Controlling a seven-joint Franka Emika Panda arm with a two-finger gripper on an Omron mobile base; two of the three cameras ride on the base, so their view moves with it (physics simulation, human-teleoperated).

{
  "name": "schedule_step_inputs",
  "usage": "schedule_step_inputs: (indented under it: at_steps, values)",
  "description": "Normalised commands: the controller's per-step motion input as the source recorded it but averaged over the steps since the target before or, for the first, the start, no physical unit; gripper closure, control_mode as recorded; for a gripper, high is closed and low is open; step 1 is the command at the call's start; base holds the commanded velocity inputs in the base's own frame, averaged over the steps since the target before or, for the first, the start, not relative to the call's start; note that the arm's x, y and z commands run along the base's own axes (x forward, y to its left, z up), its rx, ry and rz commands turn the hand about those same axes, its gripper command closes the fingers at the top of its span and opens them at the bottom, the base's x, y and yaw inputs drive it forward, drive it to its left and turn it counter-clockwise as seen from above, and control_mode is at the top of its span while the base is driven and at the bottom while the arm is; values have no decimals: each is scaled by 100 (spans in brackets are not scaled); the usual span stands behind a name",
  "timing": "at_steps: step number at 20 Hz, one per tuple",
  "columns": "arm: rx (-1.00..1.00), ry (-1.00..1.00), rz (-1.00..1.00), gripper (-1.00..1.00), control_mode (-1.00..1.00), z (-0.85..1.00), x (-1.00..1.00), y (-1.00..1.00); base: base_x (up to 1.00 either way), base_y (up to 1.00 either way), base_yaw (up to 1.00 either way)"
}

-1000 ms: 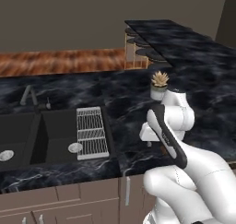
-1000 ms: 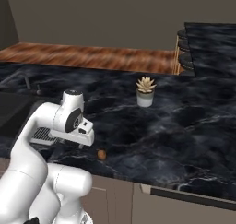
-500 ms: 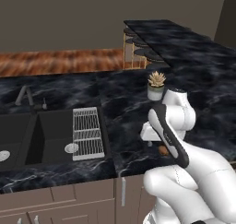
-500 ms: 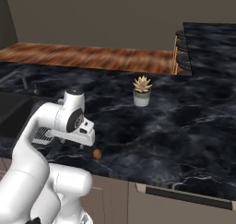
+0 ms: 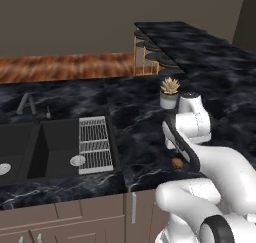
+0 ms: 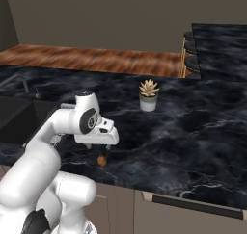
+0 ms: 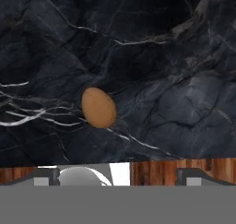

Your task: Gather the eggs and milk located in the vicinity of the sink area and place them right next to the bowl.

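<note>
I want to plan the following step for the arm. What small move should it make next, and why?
Probably a short, straight descent onto the small reddish-brown oval egg, then closing. The egg lies alone on the black marbled counter, directly beneath the hand, a little to one side of the middle in the hand view. The two-finger gripper is open and apart from the egg, so a slight centring shift may come first.

The arm [image 6: 48, 156] was glossy white, built of thick rounded segments that swelled at each bend. Dark grey discs and bands marked its joints, one circular cap showing on the side of the wrist housing [image 6: 88, 121]. A black strip ran along the forearm [image 5: 181, 146]. The pincer [image 6: 101, 151] hung from a flat white block and ended in small dark tips.
</note>
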Motion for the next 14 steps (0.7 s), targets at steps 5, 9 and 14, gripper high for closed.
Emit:
schedule_step_inputs:
  at_steps: [5, 9, 14]
  values:
    - [3, -5, 5, -100, -100, -8, 37, -16, 0, 0, 0]
    - [11, -10, 2, -100, -100, -15, 31, 2, 0, 0, 0]
    - [7, -2, 0, -100, -100, -26, -8, 11, 0, 0, 0]
